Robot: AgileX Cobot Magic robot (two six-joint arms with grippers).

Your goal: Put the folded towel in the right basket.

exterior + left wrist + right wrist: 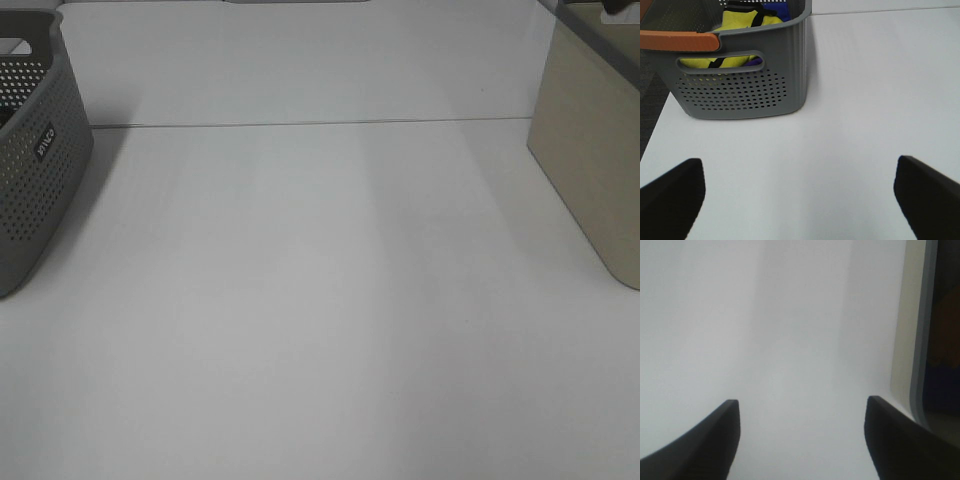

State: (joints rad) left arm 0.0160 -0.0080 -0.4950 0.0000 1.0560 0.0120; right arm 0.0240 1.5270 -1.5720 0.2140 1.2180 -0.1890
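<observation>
On the white table (320, 300) you have no towel showing; both grippers gape wide and empty, the left beside the grey basket, the right beside the beige basket (590, 170), so whether the towel is already in it you cannot tell.

High overview; low tabletop (320, 300) wrist views.

A small dark label with pale lettering sits on the grey perforated basket (35, 170) — too small and tilted to read.
</observation>
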